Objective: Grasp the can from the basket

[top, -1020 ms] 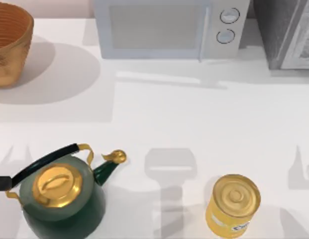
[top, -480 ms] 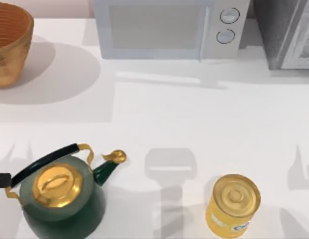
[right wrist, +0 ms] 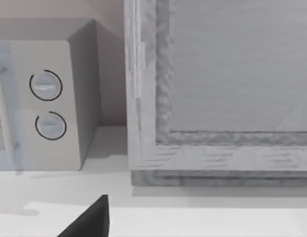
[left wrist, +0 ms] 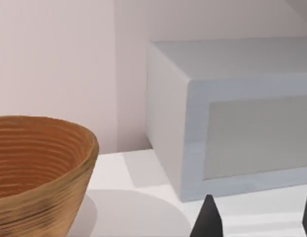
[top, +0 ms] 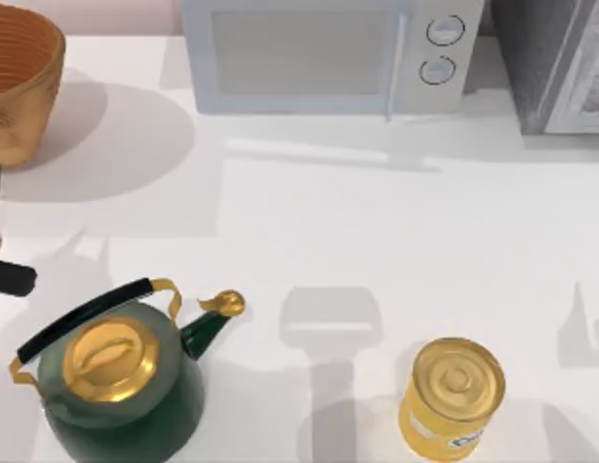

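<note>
Top view showed our left gripper (top: 2, 253) just below the basket (top: 24, 92), fingers apart; the can stayed hidden inside. We judged it light, rigid, best pinched across its sides.

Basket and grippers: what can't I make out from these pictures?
- Basket: cut off by the top view's left edge; in the left wrist view its near wall hides the floor, so its contents cannot be told.
- Left gripper: the left wrist view's lower edge cuts off all but the tips, which stand apart.
- Right gripper: mostly cut off by the right wrist view's lower edge.
</note>
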Robot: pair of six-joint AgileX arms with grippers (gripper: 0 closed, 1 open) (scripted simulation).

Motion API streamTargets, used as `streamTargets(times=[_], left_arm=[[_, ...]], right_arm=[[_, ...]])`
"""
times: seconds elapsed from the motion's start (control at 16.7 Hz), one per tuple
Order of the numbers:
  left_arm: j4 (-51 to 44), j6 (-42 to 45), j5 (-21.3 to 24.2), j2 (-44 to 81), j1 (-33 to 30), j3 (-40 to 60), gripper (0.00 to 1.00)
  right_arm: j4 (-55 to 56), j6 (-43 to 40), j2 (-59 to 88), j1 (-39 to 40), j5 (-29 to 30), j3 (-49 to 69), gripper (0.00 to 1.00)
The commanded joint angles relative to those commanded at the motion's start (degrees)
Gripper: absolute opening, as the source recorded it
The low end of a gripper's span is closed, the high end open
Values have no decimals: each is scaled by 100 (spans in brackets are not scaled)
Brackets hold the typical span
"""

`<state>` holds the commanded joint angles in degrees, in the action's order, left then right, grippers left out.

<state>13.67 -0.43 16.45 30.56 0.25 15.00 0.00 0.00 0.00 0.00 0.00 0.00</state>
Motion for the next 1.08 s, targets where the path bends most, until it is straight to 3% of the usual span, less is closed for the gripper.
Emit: streamTargets(times=[0.72, 1.08], left_arm=[[3433, 123, 3591, 6292, -831, 3147, 0], [5055, 193, 5037, 9267, -1257, 4469, 0]], right_arm=[[0, 0, 0, 0, 0, 0, 100], [0, 0, 0, 0, 0, 0, 100]])
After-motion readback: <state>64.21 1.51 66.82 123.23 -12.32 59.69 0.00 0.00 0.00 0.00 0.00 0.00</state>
